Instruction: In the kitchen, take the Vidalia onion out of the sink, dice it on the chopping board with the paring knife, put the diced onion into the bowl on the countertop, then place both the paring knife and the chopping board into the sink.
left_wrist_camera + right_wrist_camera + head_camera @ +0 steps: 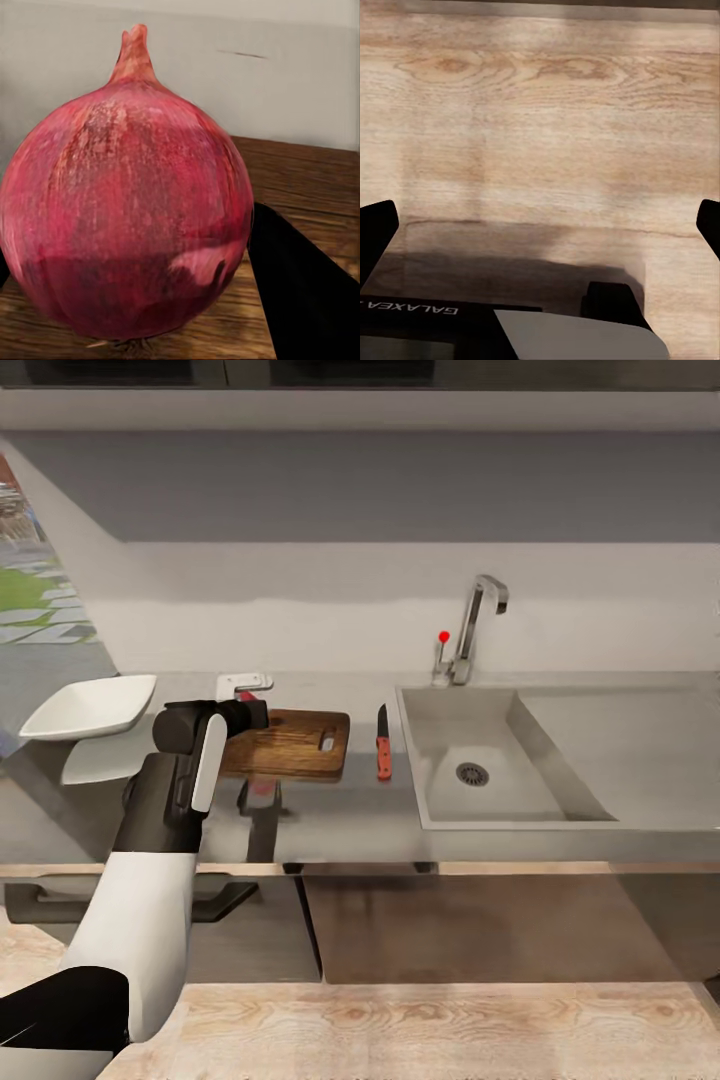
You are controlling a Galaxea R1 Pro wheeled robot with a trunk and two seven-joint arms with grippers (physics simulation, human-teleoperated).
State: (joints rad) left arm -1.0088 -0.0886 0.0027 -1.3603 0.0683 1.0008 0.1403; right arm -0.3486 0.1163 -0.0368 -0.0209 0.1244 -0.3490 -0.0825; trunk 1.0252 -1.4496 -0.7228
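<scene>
Your right gripper (540, 225) hangs spread wide over wood floor (540, 112), "GALAXEA" readable on the arm. Your left gripper (250, 712) grips the Vidalia onion (127, 217) over the chopping board (295, 745). Paring knife (383, 745) lies just beside it; sink (500, 815) right, bowl (90, 707) left on the countertop (340, 810).

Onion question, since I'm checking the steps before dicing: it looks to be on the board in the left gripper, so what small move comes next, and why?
Probably lower the onion further onto the board before letting go. The left wrist view shows the onion low over the board, still held above it, with a dark finger beside it. The knife lies untouched on the countertop, so the onion must be set down first.
</scene>
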